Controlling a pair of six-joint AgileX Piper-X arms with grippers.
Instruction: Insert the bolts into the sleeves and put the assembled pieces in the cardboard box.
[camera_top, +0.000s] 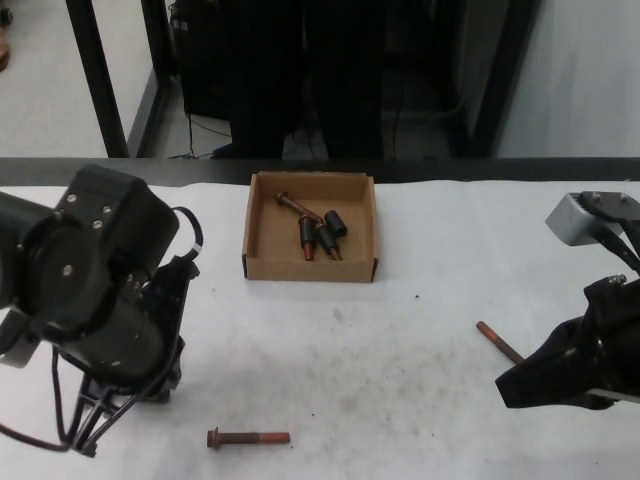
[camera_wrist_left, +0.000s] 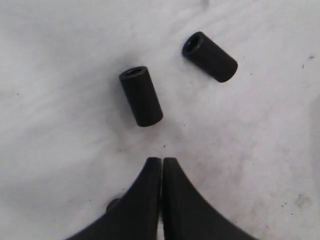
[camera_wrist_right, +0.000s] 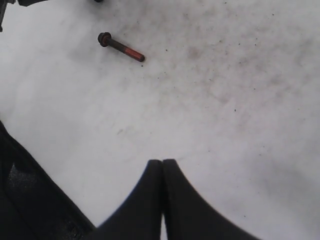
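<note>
Two black sleeves lie on the white bench cover in the left wrist view, one (camera_wrist_left: 141, 96) just ahead of my left gripper (camera_wrist_left: 162, 161), the other (camera_wrist_left: 210, 56) farther off. That gripper is shut and empty. My right gripper (camera_wrist_right: 163, 162) is shut too, hovering over bare cover. A reddish bolt (camera_top: 248, 438) lies near the front edge, and is the bolt (camera_wrist_right: 121, 47) far ahead in the right wrist view. A second bolt (camera_top: 499, 342) lies beside the right arm. The cardboard box (camera_top: 259, 265) at the back centre holds bolts with black sleeves (camera_top: 321, 231) on them.
The left arm's bulky black body (camera_top: 95, 270) stands over the front left of the bench, the right arm (camera_top: 575, 365) over the front right. A dark bench edge (camera_top: 450, 168) runs behind the box. Open white cover (camera_top: 380, 370) lies between the arms.
</note>
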